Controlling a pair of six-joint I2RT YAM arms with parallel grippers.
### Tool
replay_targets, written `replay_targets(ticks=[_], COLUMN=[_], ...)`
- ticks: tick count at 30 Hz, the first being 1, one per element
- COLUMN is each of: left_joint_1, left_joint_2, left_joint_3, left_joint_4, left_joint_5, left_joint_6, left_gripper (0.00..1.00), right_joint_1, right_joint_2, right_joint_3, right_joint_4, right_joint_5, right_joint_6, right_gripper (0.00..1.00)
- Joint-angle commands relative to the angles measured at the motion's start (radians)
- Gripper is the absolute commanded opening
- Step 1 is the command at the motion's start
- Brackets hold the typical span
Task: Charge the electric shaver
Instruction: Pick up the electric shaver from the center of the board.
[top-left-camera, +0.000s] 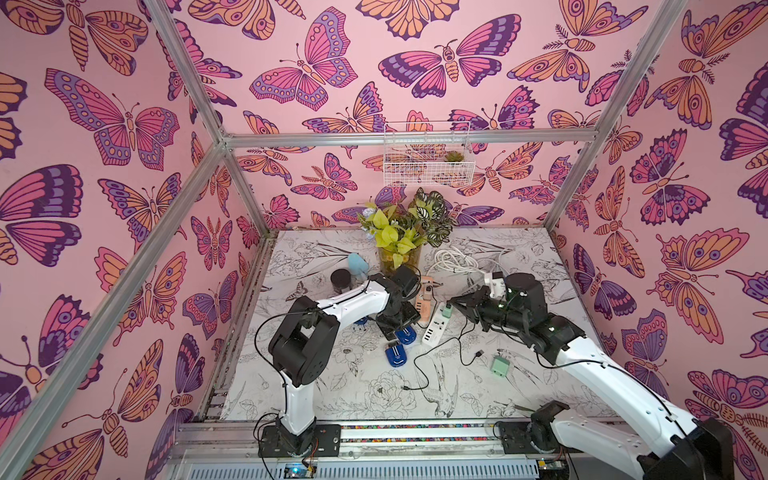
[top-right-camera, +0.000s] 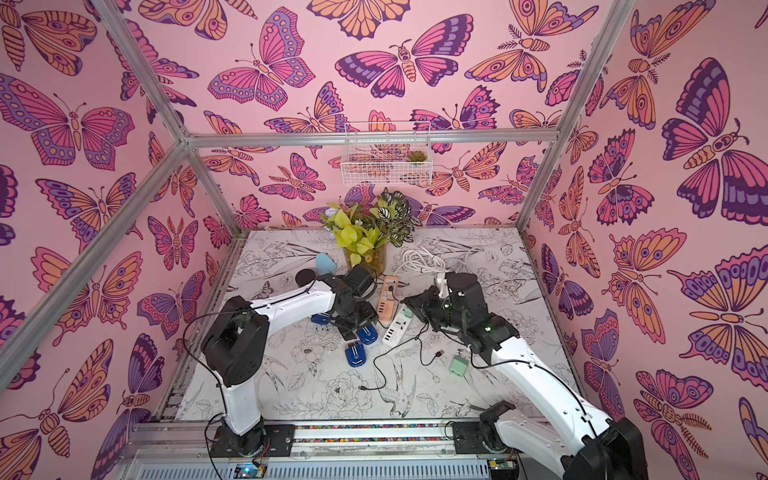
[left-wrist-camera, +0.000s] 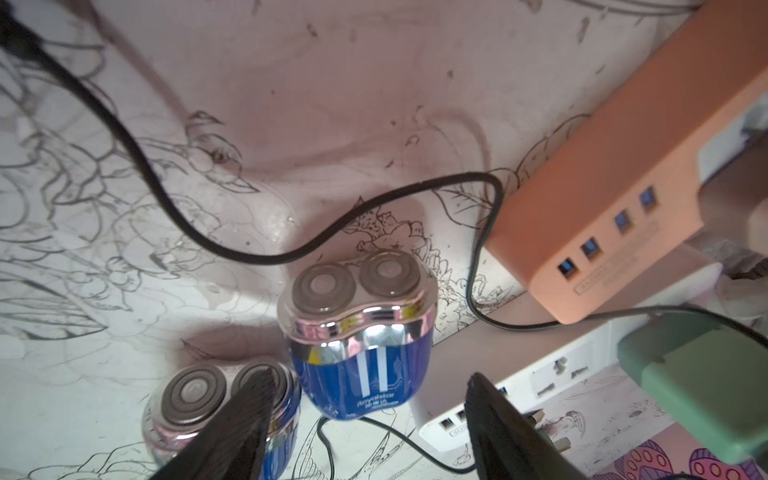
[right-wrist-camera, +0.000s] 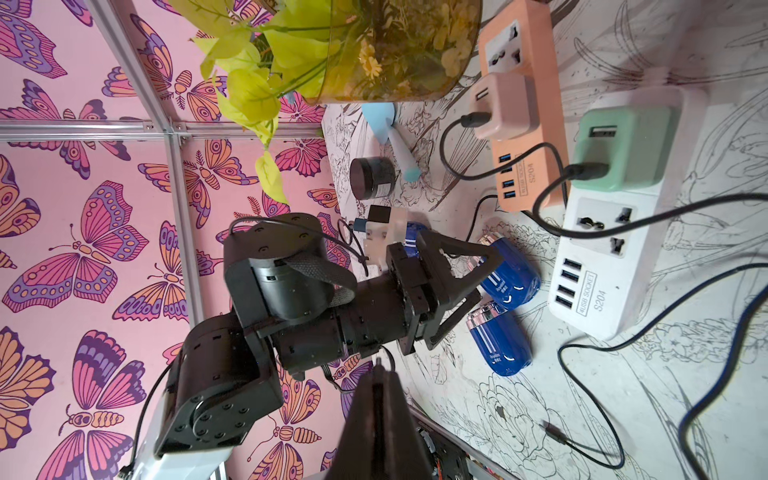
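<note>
Tabletop (top-left-camera: 374, 395) carries a white power strip (top-left-camera: 436, 328). Just beside it lies the blue electric shaver (left-wrist-camera: 357, 353), facing the gap of the left tool (left-wrist-camera: 368, 378), which is spread wide and empty. The right tool (right-wrist-camera: 376, 374) is clenched, apparently on nothing. The shaver looks light, rigid and glossy, likely slippery. Pinch its blue flanks below the chrome band (left-wrist-camera: 357, 328), and avoid the foil heads (left-wrist-camera: 324, 291).

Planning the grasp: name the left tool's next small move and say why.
Probably lower the left tool slightly and close on the blue shaver. Its fingers stand open, the shaver lies untouched just ahead between them, and a loose black cable waits nearby for plugging in.
</note>
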Motion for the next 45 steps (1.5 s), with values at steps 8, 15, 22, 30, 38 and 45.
replay_targets(ticks=[8, 15, 22, 30, 38, 45], left_joint_1=[-0.017, -0.030, -0.028, -0.030, -0.031, -0.031], left_joint_2=[0.058, 0.107, 0.130, 0.202, 0.239, 0.233], left_joint_3=[-0.010, -0.006, -0.029, 0.073, 0.068, 0.077], left_joint_4=[-0.011, -0.012, -0.024, -0.169, -0.179, -0.177], left_joint_5=[-0.092, -0.150, -0.190, -0.236, -0.222, -0.228], left_joint_6=[-0.018, -0.074, -0.155, -0.161, -0.175, -0.178], left_gripper=[0.70, 0.69, 0.69, 0.66, 0.65, 0.36], right_joint_1=[-0.022, -0.028, -0.036, -0.049, -0.062, -0.064], right_joint_2=[-0.018, -0.012, -0.012, -0.017, -0.019, -0.014], right_joint_3=[-0.012, -0.015, -0.014, -0.017, -0.024, -0.028], right_joint_4=[0.022, 0.032, 0.034, 0.027, 0.031, 0.037], right_joint_5=[-0.006, -0.018, -0.026, -0.036, -0.042, -0.048], right_joint_6=[0.008, 0.010, 0.012, 0.012, 0.015, 0.013], right_gripper=[0.00, 0.00, 0.00, 0.00, 0.00, 0.00])
